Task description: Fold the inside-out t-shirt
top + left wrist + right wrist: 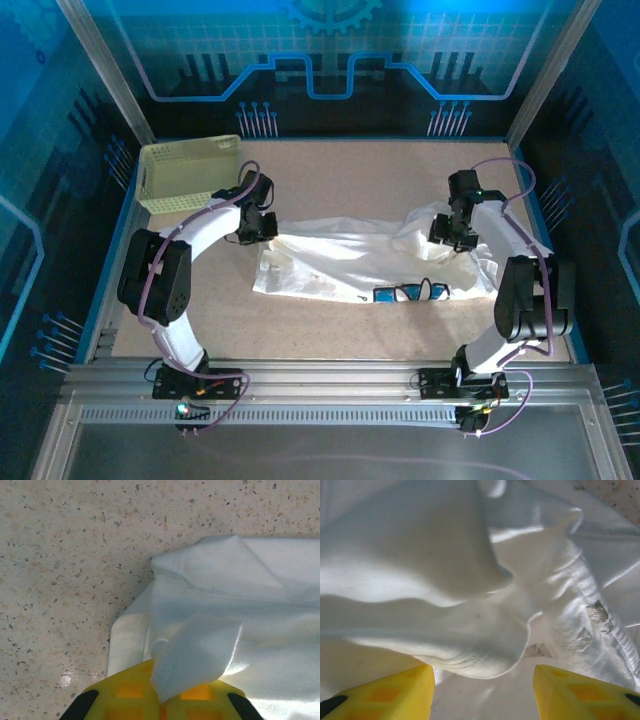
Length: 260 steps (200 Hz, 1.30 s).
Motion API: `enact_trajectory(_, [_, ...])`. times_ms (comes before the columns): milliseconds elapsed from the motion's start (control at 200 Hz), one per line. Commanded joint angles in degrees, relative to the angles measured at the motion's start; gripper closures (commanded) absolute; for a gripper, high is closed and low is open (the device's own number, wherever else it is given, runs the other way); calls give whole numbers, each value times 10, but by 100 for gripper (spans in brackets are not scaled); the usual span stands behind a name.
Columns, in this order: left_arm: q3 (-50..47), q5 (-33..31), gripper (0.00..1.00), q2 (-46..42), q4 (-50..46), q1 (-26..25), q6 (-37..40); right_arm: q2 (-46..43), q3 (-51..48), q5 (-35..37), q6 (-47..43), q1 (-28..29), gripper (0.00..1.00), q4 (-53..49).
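The shirt [340,262] lay spread crosswise on the table [350,170] between the two arms, with its blue graphic [412,293] on the near edge. Just beyond that, at the shirt's left end, the left claw [250,228] was pressed together on a fold of cloth. In its wrist view the fold rose straight from between the yellow fingers [125,690], the rest of the shirt lay flat ahead and to the right, and bare table showed to the left. That pinch probably served to anchor or draw out this end, so the cloth could be pulled flat for folding. At the right end the right claw [452,238] stood spread, its fingers [385,690] well apart over a rumpled heap of cloth that bulged ahead of them without being pinched — placed, I judged, to take a hold on the bunched part. Farthest back on the left sat the basket [190,172], apart from the shirt.
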Motion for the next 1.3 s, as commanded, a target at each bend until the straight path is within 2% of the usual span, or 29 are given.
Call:
enact_trajectory(0, [-11, -1, 92, 8, -1, 5, -4, -46, -28, -5, 11, -19, 44, 35])
enact_trajectory(160, [-19, -7, 92, 8, 5, 14, -9, -75, -63, -72, 23, -46, 42, 86])
enact_trajectory(290, [-23, -5, 92, 7, 7, 19, -14, -83, -67, -125, 36, -70, 49, 112])
enact_trajectory(465, [-30, -5, 93, 3, 10, 19, -14, -87, -64, -125, 50, -84, 58, 117])
enact_trajectory(635, [-31, -2, 93, 4, 12, 19, -16, -47, -56, -125, 48, -87, 61, 122])
enact_trajectory(865, [-33, -1, 93, 2, 13, 19, -16, -1, -48, -109, 49, -91, 60, 138])
enact_trajectory(976, [-36, -1, 93, 0, 15, 19, -16, 19, -40, -92, 46, -93, 54, 139])
enact_trajectory(1096, [-38, 0, 93, 2, 17, 19, -16, 40, -35, -102, 43, -94, 54, 148])
enact_trajectory(1216, [-39, 1, 93, 3, 17, 19, -16, 54, -33, -116, 43, -93, 63, 155])
enact_trajectory(1296, [-39, 1, 93, 2, 17, 19, -15, 59, -30, -115, 43, -92, 73, 153])
